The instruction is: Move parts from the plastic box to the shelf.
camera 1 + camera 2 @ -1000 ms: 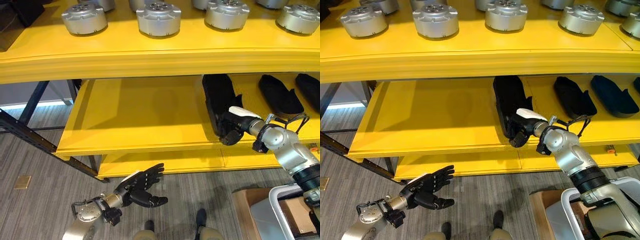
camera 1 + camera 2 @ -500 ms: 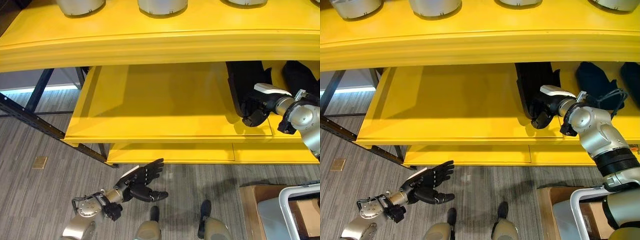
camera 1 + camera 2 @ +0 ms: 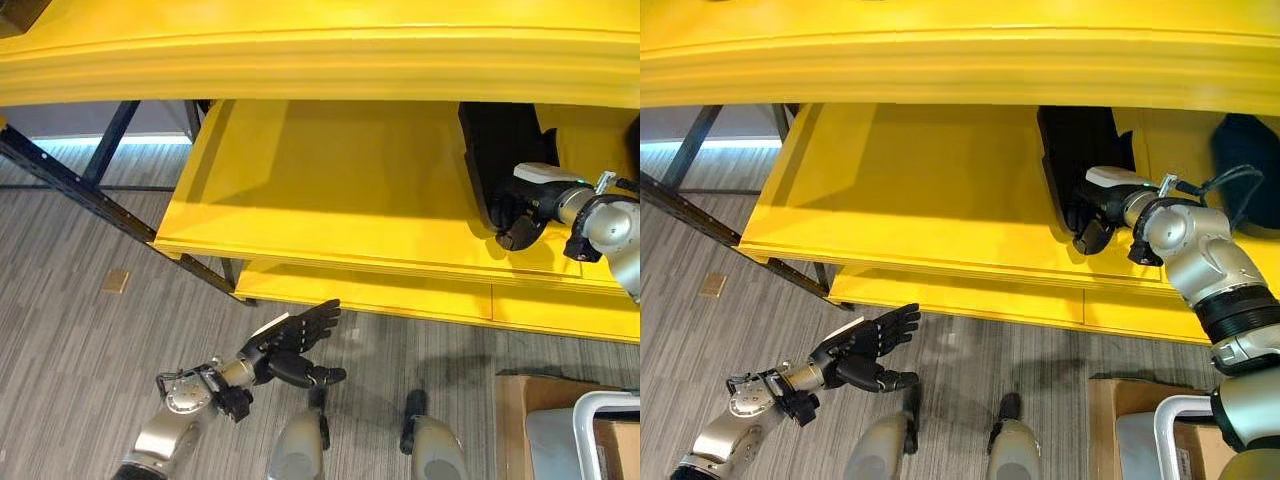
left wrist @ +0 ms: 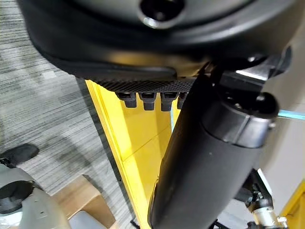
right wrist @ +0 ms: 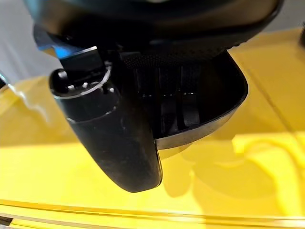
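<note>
A long black part (image 3: 500,150) is held just above the lower yellow shelf board (image 3: 330,200), toward its right side. My right hand (image 3: 520,215) holds the part's near end, fingers laid over it and the thumb beside it; in the right wrist view the fingers (image 5: 162,105) rest on the part (image 5: 209,109) and the thumb (image 5: 119,143) stands over the yellow board. Low above the grey floor, in front of the shelf, my left hand (image 3: 290,345) hangs open with straight fingers and holds nothing.
A second black part (image 3: 1245,170) lies further right on the same board. The upper shelf's thick yellow edge (image 3: 320,60) overhangs the lower board. A black rack post (image 3: 70,180) slants at the left. A cardboard box (image 3: 515,410) and the plastic box (image 3: 575,440) stand at the lower right.
The camera has tipped down, so the silver parts on the upper shelf have left the view. My right hand stays on the black part's near end. The left hand has kept its place.
</note>
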### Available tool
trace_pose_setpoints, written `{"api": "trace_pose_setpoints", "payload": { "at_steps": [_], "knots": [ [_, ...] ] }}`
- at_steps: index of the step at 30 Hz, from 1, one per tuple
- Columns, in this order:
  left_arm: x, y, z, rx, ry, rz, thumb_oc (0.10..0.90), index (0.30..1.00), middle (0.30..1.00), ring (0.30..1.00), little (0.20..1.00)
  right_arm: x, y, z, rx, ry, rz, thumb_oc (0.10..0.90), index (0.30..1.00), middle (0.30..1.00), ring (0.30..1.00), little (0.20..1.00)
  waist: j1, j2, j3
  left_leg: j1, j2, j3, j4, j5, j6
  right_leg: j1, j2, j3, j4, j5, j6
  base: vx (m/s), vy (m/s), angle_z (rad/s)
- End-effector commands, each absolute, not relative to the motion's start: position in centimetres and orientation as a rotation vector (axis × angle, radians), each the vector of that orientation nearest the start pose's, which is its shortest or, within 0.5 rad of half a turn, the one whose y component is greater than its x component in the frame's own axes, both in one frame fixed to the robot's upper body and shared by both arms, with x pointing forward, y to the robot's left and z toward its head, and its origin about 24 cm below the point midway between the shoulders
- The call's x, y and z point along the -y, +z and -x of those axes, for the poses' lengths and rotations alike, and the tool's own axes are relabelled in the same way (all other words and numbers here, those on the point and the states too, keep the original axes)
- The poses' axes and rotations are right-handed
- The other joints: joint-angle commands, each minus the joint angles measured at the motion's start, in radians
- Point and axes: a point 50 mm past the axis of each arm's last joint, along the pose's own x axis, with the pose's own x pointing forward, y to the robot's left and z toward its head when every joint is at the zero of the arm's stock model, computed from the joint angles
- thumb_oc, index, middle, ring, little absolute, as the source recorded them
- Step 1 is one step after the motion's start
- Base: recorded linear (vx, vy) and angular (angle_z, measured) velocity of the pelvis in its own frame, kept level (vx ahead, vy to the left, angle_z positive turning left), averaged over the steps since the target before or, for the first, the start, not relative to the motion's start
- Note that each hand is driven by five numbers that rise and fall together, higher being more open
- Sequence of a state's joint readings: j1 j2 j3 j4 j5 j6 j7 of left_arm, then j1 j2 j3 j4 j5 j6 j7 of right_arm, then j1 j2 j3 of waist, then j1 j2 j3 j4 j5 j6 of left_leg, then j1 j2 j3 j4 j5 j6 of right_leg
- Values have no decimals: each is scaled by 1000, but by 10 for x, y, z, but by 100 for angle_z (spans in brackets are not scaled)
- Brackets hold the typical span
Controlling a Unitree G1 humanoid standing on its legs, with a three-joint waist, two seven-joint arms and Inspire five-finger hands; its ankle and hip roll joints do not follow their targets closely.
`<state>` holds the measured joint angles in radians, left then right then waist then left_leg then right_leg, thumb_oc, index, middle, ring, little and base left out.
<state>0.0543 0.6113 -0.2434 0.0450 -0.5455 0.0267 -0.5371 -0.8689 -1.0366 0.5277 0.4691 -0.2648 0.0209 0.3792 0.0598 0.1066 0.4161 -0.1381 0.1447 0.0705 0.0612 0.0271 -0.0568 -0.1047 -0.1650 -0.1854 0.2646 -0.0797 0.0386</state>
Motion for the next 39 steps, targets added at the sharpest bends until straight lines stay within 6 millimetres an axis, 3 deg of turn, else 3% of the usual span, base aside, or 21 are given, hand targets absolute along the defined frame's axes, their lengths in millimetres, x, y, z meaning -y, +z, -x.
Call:
{"api": "trace_pose_setpoints", "payload": {
  "at_steps": [1, 7, 14, 19, 20, 21, 22, 23, 25, 27, 29, 30, 39],
  "knots": [
    [-184, 56, -227, -106, -806, -22, 900, 1000, 1000, 1000, 1000, 249, 284, -356, 200, 95, 1424, 400, 300, 300, 300, 300, 18, -73, -101, 51, -8, 32, -30, 20, -20, 81, 1, -38, -34, -46, 29, 80, 14, -38],
    [-183, 61, -230, -83, -785, -19, 900, 1000, 1000, 1000, 1000, 238, 293, -357, 230, 72, 1432, 400, 300, 300, 300, 300, 24, -76, -82, 61, -25, 58, -45, 6, -4, 72, 1, -43, -73, -17, 40, 10, 5, -9],
    [-187, 61, -224, -80, -772, -18, 900, 1000, 1000, 1000, 1000, 248, 295, -360, 197, 40, 1413, 400, 300, 300, 300, 300, 50, -86, -79, 50, -34, 65, -17, -10, 3, 101, -1, -50, -117, 2, 41, 33, 10, -3],
    [-191, 60, -219, -101, -778, 18, 900, 1000, 1000, 1000, 1000, 257, 291, -362, 153, 19, 1403, 400, 300, 300, 300, 300, 70, -98, -84, 33, -49, 72, 48, -46, 24, 136, -14, -72, -79, -30, 35, 83, 135, -9],
    [-192, 59, -218, -111, -785, 24, 900, 1000, 1000, 1000, 1000, 262, 288, -363, 132, 9, 1395, 400, 300, 300, 300, 300, 79, -104, -84, 29, -58, 77, 72, -65, 38, 144, -25, -81, -30, -58, 38, 80, 200, -11],
    [-191, 59, -219, -127, -791, 34, 900, 1000, 1000, 1000, 1000, 267, 280, -365, 112, 3, 1385, 400, 300, 300, 300, 300, 88, -93, -77, 35, -59, 61, 87, -79, 63, 81, -69, -83, 208, -67, 41, 95, 197, -7],
    [-188, 58, -219, -137, -801, 29, 900, 1000, 1000, 1000, 1000, 270, 275, -366, 94, -1, 1387, 400, 300, 300, 300, 300, 88, -94, -67, 50, -62, 53, 92, -90, 74, 35, -92, -59, 297, -46, 46, 70, 131, -9],
    [-187, 58, -219, -138, -805, 24, 900, 1000, 1000, 1000, 1000, 271, 275, -366, 90, -3, 1389, 400, 300, 300, 300, 300, 89, -95, -64, 54, -64, 53, 93, -92, 76, 26, -97, -53, 308, -41, 47, 66, -12, -23],
    [-185, 57, -220, -135, -797, 5, 900, 1000, 1000, 1000, 1000, 269, 277, -368, 98, -15, 1377, 400, 300, 300, 300, 300, 83, -99, -51, 78, -60, 50, 83, -97, 67, -6, -117, -34, 217, 13, 53, 21, -171, -27],
    [-190, 63, -225, -109, -758, 17, 900, 1000, 1000, 1000, 1000, 267, 287, -371, 128, -35, 1369, 400, 300, 300, 300, 300, 70, -111, -37, 89, -61, 39, 55, -104, 55, -22, -117, -6, -4, 140, 100, -33, -305, -26],
    [-191, 65, -227, -96, -751, 9, 900, 1000, 1000, 1000, 1000, 269, 291, -372, 130, -51, 1359, 400, 300, 300, 300, 300, 62, -120, -31, 97, -55, 23, 41, -110, 54, -52, -119, 37, -84, 208, 123, -28, -351, -20],
    [-191, 67, -227, -85, -742, -8, 900, 1000, 1000, 1000, 1000, 273, 293, -372, 120, -70, 1322, 400, 300, 300, 300, 300, 60, -134, -54, 79, -49, 16, 32, -107, 52, -9, -79, 63, -218, 189, 149, -46, -387, -3],
    [-182, 67, -228, -39, -745, 34, 900, 1000, 1000, 1000, 1000, 275, 305, -370, 99, -89, 1344, 400, 300, 300, 300, 300, 58, -99, -26, 49, -5, 21, 28, -53, -4, -5, -57, 5, -164, 116, 108, -27, -85, 23]
  ]
}}
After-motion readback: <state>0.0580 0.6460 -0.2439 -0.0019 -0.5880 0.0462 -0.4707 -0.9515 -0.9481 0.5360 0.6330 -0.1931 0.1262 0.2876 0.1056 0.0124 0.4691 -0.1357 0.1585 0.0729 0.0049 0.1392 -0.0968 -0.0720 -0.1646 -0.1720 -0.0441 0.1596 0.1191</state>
